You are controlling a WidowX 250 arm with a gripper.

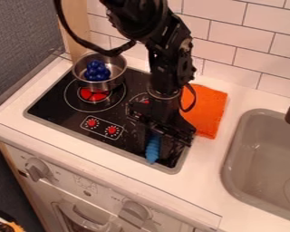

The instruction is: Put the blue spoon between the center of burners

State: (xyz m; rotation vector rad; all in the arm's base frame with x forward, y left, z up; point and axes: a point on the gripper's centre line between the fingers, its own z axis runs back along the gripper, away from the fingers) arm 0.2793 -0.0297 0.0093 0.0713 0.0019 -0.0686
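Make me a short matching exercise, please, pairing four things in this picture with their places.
1. Metal pot
2. Orange cloth
3. Blue spoon
4. Sink

A. At the picture's right edge
B. By the end effector, over the stove's front right
C. On the stove's back left burner
D. Between stove and sink

Pairs: 1-C, 2-D, 3-B, 4-A

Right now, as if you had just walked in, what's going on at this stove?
A black robot arm's gripper hangs over the front right part of the stovetop, right at the blue spoon. The spoon is partly hidden, so whether it is gripped can't be told. It does not yet appear to be between the burners. A metal pot holding round blue pieces sits at the back left, and an orange cloth lies on the counter behind the gripper.
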